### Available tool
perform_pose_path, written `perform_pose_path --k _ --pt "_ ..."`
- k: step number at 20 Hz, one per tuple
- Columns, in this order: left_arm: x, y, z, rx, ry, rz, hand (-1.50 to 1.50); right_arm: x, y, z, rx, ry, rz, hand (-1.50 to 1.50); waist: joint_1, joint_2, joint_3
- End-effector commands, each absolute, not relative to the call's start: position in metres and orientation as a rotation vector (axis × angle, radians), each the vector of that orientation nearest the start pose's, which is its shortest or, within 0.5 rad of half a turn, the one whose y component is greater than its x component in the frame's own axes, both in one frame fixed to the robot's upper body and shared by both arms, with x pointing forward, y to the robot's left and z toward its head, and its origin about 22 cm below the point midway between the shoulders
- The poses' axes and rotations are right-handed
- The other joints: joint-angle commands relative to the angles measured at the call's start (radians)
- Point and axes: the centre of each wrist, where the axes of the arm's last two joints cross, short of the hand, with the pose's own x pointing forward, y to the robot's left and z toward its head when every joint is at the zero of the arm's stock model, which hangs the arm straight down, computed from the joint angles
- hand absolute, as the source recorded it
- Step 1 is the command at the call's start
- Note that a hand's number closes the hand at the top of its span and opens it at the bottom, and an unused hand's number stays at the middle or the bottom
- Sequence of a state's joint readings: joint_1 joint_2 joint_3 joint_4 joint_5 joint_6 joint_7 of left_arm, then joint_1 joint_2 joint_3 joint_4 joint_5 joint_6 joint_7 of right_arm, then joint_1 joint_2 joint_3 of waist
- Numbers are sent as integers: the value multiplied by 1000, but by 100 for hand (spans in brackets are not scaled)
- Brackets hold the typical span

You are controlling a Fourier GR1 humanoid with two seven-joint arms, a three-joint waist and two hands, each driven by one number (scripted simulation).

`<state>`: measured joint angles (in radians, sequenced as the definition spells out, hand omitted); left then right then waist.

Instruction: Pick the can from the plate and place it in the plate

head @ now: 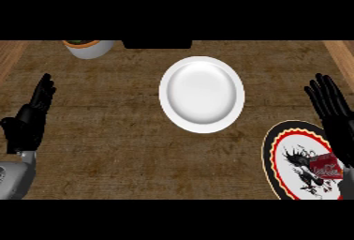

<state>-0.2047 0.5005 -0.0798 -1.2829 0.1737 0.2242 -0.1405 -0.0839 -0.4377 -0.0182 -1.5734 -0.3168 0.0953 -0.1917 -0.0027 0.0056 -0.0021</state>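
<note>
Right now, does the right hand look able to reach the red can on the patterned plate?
Probably yes. The right hand is open, fingers up, just above the patterned plate, where the red can lies near the right edge. Nothing stands between them; the white plate is well off to the left.

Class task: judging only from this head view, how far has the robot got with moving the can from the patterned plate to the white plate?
Done: nothing yet. The red can lies on the patterned plate; the white plate holds nothing. In hand: nothing. The left hand and right hand are both open, the right nearest the can. Left: grasp, carry, and set it on the white plate.
</note>
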Motion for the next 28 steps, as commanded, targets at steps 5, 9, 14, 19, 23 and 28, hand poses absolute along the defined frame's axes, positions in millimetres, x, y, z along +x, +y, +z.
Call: perform_pose_path --k 5,9,14,19,23,28 --pt "269 312 0 245 -1591 -142 0 284 -330 63 -249 -1591 -313 150 21 -5 -1" --pt "262 307 -14 190 -1527 -132 0 257 -387 52 -918 -1539 -275 -150 -12 1 -5" --pt "259 299 -11 174 -1535 -154 0 254 -285 0 -997 -1626 -360 -150 11 -7 2" --pt "252 302 -21 168 -1523 -123 0 222 -274 7 -1142 -1584 -333 -150 -3 -8 0" --pt "263 294 -5 173 -1515 -143 0 191 -284 22 -1239 -1486 -331 -150 -9 -8 0" --pt "254 314 -9 169 -1503 -151 0 163 -308 31 -1258 -1194 -121 -150 -9 -5 -3"
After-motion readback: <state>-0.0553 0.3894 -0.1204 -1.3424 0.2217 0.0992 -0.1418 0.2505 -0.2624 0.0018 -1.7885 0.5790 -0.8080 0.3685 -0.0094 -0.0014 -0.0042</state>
